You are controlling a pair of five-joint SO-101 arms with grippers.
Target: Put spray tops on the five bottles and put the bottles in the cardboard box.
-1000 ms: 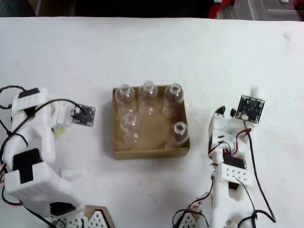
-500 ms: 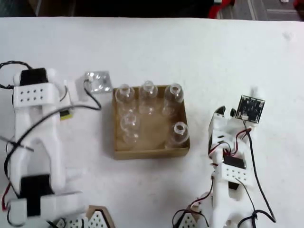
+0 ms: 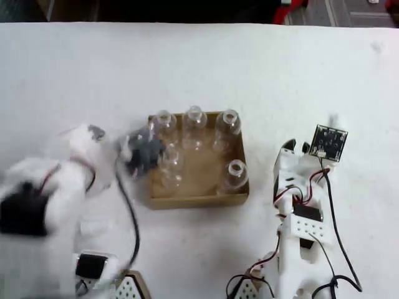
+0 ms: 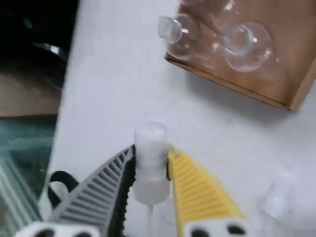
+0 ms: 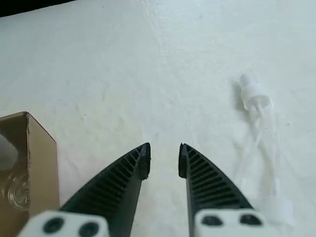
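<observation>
Well, the small white plastic spray top (image 4: 150, 163) sat pinched upright in my left pincer (image 4: 150, 150). It was pressed between the grey ribbed finger (image 4: 98, 192) and the yellow ribbed finger (image 4: 197, 192), with its thin dip tube hanging down between them. I held it over the white table (image 4: 123, 79), near a corner of the brown cardboard box (image 4: 232, 88).

From the high view, my left arm (image 3: 50, 193) was a blur, and its tip was just left of the box. Five clear plastic bottles (image 3: 195, 118) stood upright inside the box. Three were in the far row and two in the near row, one of those in the near right corner.

My right pincer (image 5: 164, 155) was to the right of the box, with its black ribbed fingers (image 5: 118, 192) slightly spread and nothing between them. Past its tips a second white spray top (image 5: 254, 96) lay on its side on the table, its tube trailing, well apart from the box.
</observation>
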